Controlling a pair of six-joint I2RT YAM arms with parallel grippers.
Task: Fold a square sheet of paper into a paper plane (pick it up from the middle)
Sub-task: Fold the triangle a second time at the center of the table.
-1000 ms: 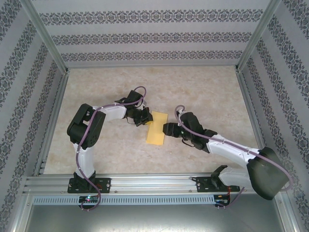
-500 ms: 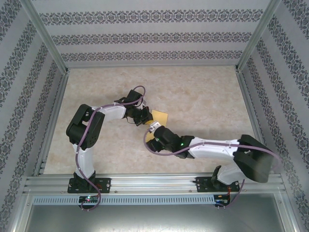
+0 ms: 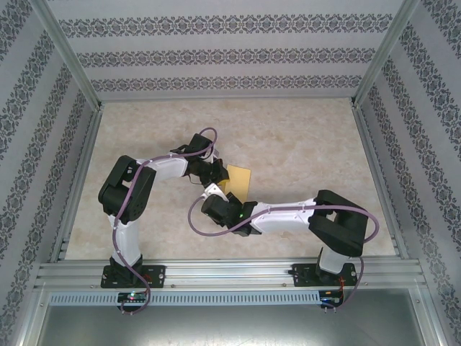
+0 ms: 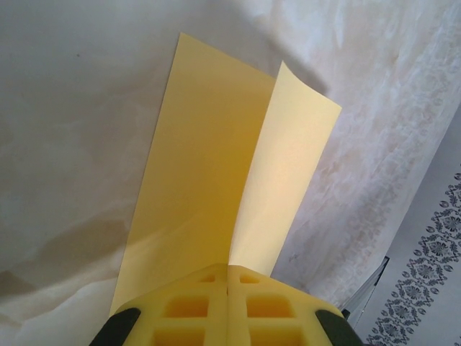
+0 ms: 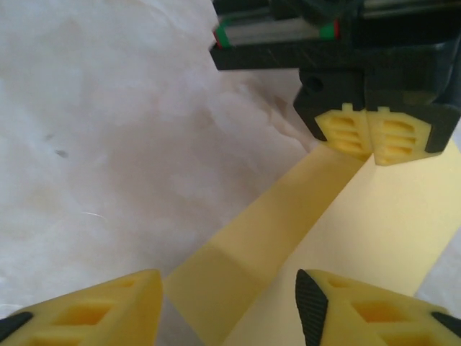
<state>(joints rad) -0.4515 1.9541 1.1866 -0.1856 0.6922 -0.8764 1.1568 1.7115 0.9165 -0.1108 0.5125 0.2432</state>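
Square sheet of paper clamped by left end effector; right end effector apart, straddling it.

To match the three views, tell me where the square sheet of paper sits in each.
Top external: square sheet of paper at the centre of the picture, partly under the right arm.
Left wrist: middle of frame, two flaps spreading from the bottom.
Right wrist: lower right, reaching the upper right.
Shared landmark: left gripper, shut on the paper.
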